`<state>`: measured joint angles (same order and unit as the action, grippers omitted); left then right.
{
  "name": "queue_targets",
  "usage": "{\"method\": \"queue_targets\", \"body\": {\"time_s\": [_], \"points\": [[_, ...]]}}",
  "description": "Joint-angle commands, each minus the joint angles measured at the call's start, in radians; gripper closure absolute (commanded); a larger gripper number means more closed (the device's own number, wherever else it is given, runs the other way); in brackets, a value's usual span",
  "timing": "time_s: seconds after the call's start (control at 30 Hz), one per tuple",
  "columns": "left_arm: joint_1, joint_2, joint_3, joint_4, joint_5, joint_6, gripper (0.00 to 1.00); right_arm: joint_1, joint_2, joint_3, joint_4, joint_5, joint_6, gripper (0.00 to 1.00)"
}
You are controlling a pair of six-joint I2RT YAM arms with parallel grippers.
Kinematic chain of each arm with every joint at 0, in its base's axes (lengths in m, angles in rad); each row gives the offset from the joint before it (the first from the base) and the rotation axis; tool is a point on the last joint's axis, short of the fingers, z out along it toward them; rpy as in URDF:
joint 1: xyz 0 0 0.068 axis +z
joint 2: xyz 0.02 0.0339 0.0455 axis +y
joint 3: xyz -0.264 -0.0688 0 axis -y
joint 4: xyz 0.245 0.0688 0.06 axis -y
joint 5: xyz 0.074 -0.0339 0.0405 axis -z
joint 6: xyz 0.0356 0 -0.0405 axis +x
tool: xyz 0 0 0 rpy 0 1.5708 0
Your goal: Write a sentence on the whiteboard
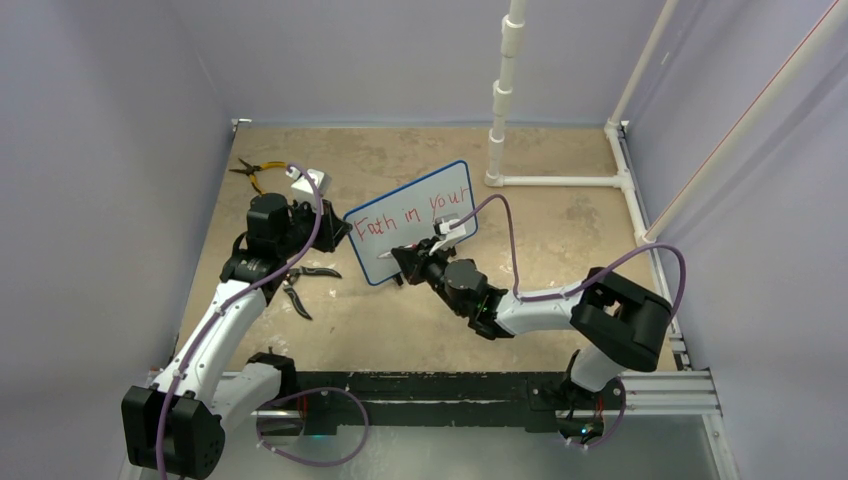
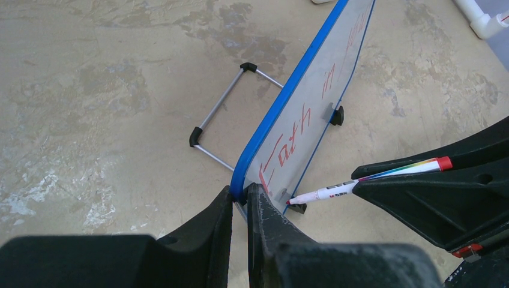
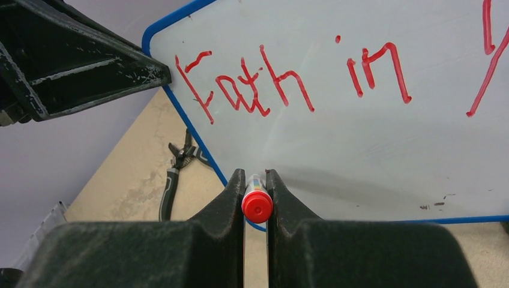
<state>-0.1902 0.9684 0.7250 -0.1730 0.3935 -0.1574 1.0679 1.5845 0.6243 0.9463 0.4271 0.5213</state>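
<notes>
The whiteboard [image 1: 425, 235] stands tilted on the table, with a blue frame and black feet. The sentence [image 1: 412, 214] is one line of red lettering reading "Fath in your". My left gripper [image 1: 338, 230] is shut on the board's left edge; the left wrist view shows its fingers pinching the blue frame [image 2: 240, 193]. My right gripper [image 1: 405, 262] is shut on a white marker with a red end [image 3: 257, 204]. The marker [image 2: 360, 183] points at the board's lower left corner, its tip beside a black foot [image 2: 297, 207]. The right wrist view shows the board [image 3: 372, 144] and the lettering [image 3: 288, 84] close up.
Yellow-handled pliers [image 1: 258, 172] lie at the back left. Black pliers [image 1: 305, 285] lie under my left arm. A white pipe frame [image 1: 500, 100] stands at the back right. A wire stand [image 2: 222, 111] lies behind the board.
</notes>
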Motion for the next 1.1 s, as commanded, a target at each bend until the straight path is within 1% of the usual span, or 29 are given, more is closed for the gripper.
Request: {"method": "queue_targets", "body": {"time_s": [0.0, 0.43, 0.8, 1.07], "points": [[0.000, -0.008, -0.012, -0.004, 0.028, -0.007, 1.00, 0.007, 0.021, 0.022, 0.006, 0.012, -0.009, 1.00], [0.000, -0.008, -0.011, -0.003, 0.031, -0.007, 1.00, 0.009, 0.055, 0.053, -0.038, 0.047, 0.000, 1.00], [-0.001, -0.004, -0.012, -0.001, 0.033, -0.008, 1.00, 0.009, 0.008, 0.062, -0.060, 0.119, -0.007, 1.00], [-0.002, -0.004, -0.012, 0.001, 0.036, -0.008, 1.00, 0.009, -0.017, 0.061, -0.064, 0.131, -0.019, 1.00]]}}
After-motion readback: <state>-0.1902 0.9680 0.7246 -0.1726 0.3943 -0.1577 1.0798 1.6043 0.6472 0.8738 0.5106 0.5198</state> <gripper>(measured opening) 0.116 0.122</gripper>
